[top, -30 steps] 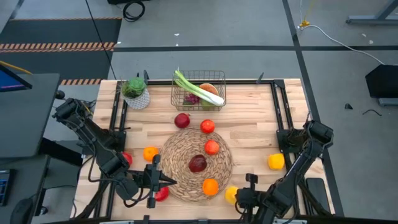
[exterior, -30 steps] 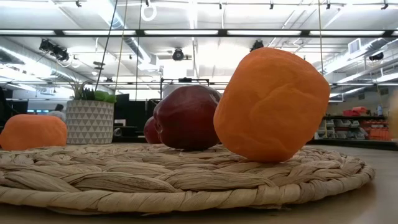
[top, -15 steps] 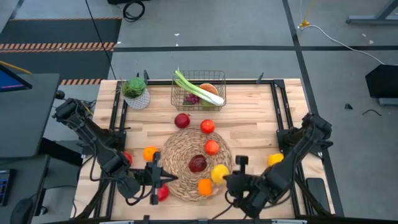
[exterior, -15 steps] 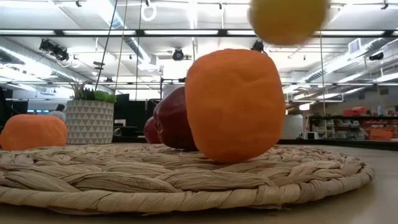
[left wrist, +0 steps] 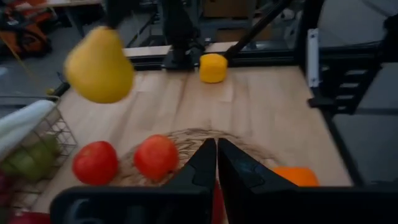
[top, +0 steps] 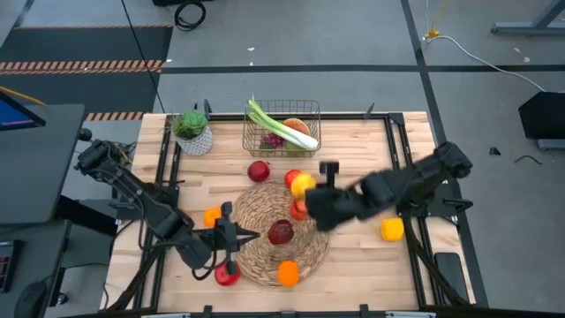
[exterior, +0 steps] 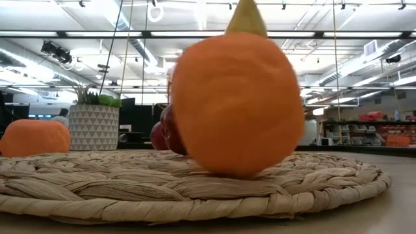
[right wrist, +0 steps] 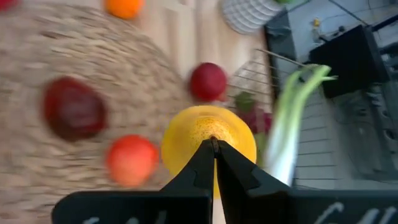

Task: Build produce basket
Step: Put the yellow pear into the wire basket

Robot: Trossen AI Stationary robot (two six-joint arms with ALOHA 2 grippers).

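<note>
The wire basket (top: 282,128) stands at the table's far edge and holds a leek (top: 281,124), grapes and other produce. My right gripper (top: 307,187) is shut on a yellow lemon (top: 303,184), in the air over the far rim of the round straw mat (top: 278,231), short of the basket. The lemon also shows in the left wrist view (left wrist: 99,65). My left gripper (top: 237,237) is shut and empty at the mat's left rim, beside a red apple (top: 227,274). An orange (top: 287,274) lies on the mat's near rim. My right gripper pinches the lemon (right wrist: 208,146) between its two fingers, whose tips (right wrist: 205,163) meet over its middle in the right wrist view. The fingers hide the exact place of contact. The lemon is lifted clear of the mat and the table.
On the mat lie a dark red apple (top: 281,232) and a red-orange fruit (top: 300,209). A red apple (top: 259,170) lies just beyond the mat. An orange lies at the left (top: 212,216) and a yellow fruit at the right (top: 391,230). A potted plant (top: 192,131) stands left of the basket.
My right gripper has lifted the lemon from the table near the front edge and carried it over the mat toward the far edge and the basket. The orange on the mat has rolled toward the near edge. My left gripper has shifted slightly toward the far edge.
</note>
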